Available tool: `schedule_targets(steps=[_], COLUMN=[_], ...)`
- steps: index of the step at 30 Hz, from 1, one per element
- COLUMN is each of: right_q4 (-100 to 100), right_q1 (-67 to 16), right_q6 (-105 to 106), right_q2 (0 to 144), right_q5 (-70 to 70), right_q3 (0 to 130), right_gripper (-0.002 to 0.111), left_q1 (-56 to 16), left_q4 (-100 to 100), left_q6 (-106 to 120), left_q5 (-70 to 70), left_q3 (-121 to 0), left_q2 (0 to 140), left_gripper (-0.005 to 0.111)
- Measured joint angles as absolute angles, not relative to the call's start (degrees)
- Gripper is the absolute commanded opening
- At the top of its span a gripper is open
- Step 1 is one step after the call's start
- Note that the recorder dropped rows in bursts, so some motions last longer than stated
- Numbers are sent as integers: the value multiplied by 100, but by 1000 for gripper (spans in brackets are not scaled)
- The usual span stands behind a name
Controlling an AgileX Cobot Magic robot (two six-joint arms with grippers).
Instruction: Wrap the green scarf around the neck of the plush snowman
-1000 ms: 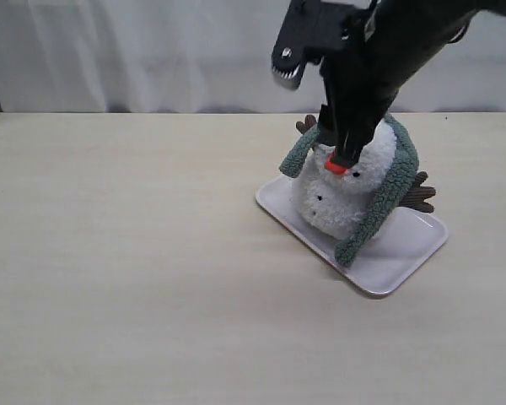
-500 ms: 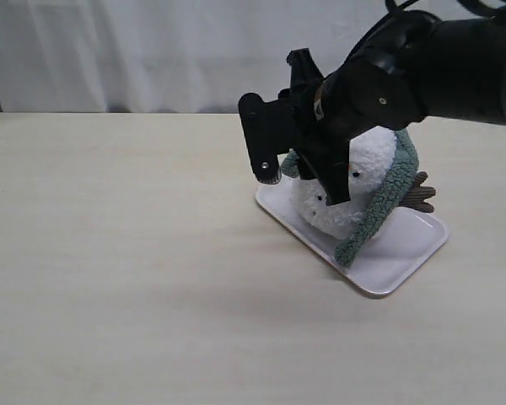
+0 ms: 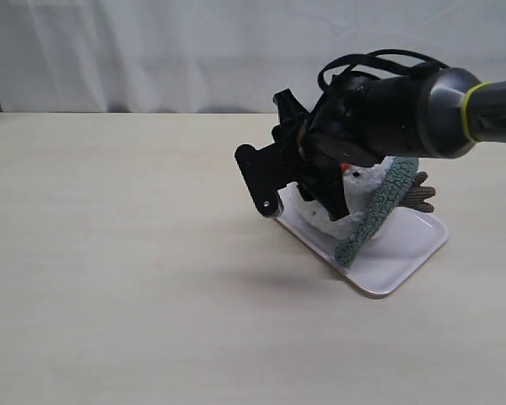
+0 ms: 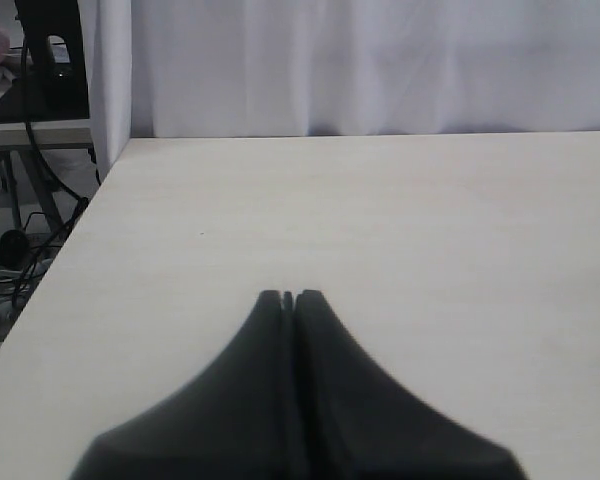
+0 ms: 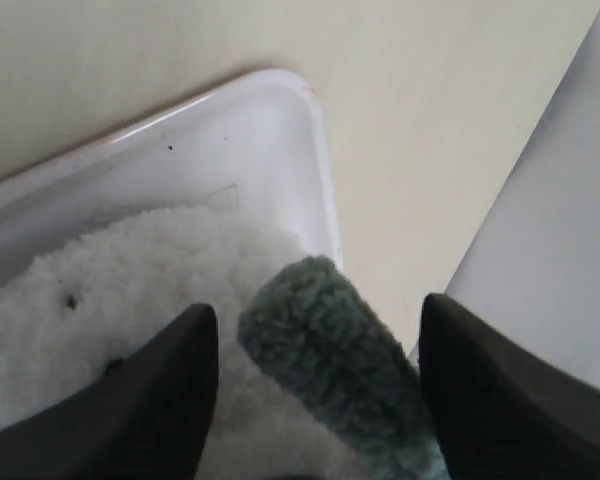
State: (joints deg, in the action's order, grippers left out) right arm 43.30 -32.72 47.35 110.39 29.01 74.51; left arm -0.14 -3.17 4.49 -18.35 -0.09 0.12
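**A:** So, the exterior view first. Where is the plush snowman (image 3: 367, 181)?

**B:** Right of centre in the frame, on a white tray (image 3: 409, 253) that sits on the pale tabletop (image 3: 110, 253). The green scarf (image 3: 375, 215) hangs over its right side, the end reaching the tray. A brown twig arm (image 3: 419, 196) pokes out at the right.

**A:** And the right hand (image 3: 314, 192)?

**B:** Low against the snowman's left side, hiding much of it. From here I cannot tell how its fingers stand.

**A:** The left wrist view?

**B:** The left hand (image 4: 288, 297) has its fingertips pressed together and holds nothing, above bare tabletop (image 4: 380, 220).

**A:** The right wrist view?

**B:** The right hand (image 5: 315, 310) is spread. A rounded scarf (image 5: 325, 350) end lies between its fingers on the snowman's white fluff (image 5: 130, 290), unpinched. A tray (image 5: 230, 140) corner lies just beyond, on the tabletop (image 5: 430, 100).
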Motion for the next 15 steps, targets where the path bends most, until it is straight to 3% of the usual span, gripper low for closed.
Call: schedule_targets(steps=[2, 9, 15], right_q4=[4702, 5822, 5970], right_q1=[-3272, -3272, -3272], right_q6=[4402, 3424, 3123], right_q2=[11138, 11355, 11364], right_q5=[2897, 2897, 2673], right_q3=[7451, 7451, 7451], right_gripper=[50, 4, 4], left_q1=[-14, -14, -14], left_q4=[-317, -317, -317], left_q6=[449, 449, 449], left_q5=[-1835, -1835, -1835], left_q3=[-9, -9, -9], left_q2=[12, 12, 12], left_gripper=[0, 0, 0])
